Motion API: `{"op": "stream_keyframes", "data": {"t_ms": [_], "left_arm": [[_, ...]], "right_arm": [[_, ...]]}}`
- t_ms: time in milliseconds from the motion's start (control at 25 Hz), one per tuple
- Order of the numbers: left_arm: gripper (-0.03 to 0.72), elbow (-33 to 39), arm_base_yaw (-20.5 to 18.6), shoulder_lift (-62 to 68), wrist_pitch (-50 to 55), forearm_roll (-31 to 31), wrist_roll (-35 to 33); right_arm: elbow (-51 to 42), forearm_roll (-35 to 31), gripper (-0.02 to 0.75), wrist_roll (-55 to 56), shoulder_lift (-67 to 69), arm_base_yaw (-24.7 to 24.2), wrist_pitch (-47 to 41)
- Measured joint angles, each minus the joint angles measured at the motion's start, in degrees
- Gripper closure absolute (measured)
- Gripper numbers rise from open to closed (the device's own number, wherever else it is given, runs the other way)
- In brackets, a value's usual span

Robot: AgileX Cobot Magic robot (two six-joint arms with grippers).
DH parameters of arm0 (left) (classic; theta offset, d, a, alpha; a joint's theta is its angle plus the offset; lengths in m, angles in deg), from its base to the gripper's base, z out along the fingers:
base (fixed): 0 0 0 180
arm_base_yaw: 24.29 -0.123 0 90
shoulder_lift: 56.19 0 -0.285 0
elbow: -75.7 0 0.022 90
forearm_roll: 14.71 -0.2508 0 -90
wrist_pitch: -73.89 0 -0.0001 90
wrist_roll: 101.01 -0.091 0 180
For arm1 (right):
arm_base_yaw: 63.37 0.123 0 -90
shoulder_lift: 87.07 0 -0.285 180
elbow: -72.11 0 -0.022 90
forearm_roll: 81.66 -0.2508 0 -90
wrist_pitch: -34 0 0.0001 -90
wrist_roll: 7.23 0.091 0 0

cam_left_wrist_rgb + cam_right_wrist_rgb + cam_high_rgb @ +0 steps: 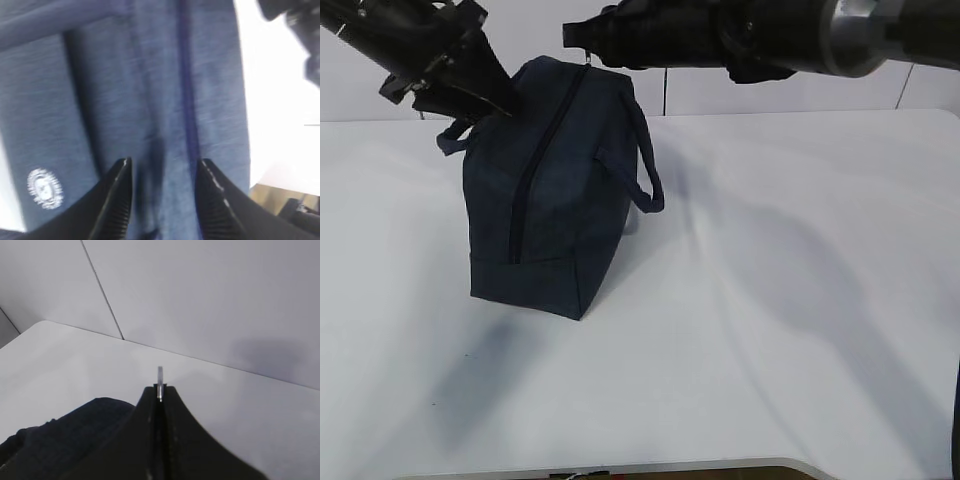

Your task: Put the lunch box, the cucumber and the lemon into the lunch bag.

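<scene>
Lunch bag [555, 190] stands upright on the white counter [770, 330], left of centre, zipper [535, 170] closed along the visible length. Left gripper [162, 192] at the bag's top left corner, fingers apart against the fabric, nothing between them. Right gripper [160, 395] pressed together on a thin metal piece (probably the zipper pull; only its tip shows) at the bag's top. White logo [45, 188] blurred. Lunch box, cucumber, lemon not visible in any view.

wide white matte table [770, 330] with rounded near edge, pale grey panelled wall [210, 295] behind its far edge, thin dark seams between wall panels
</scene>
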Motion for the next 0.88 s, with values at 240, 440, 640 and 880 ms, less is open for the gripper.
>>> {"op": "stream_keyframes", "data": {"t_ms": [240,440,640,880], "left_arm": [[0.384,-0.4,0.0,0.0,0.1,2.6,0.0],[0.383,-3.6,0.0,3.2,0.2,4.5,-0.5],[0.405,-7.6,0.0,7.4,0.2,5.2,-0.7],[0.676,-8.2,0.0,8.0,0.2,3.5,-3.6]], "right_arm": [[0.1,1.0,0.733,2.3,0.0,0.0,0.9],[0.1,1.2,0.733,2.8,0.0,-0.1,1.9],[0.1,1.3,0.733,3.0,0.0,-0.1,1.9],[0.2,1.3,0.733,3.0,0.0,-0.1,2.0]]}}
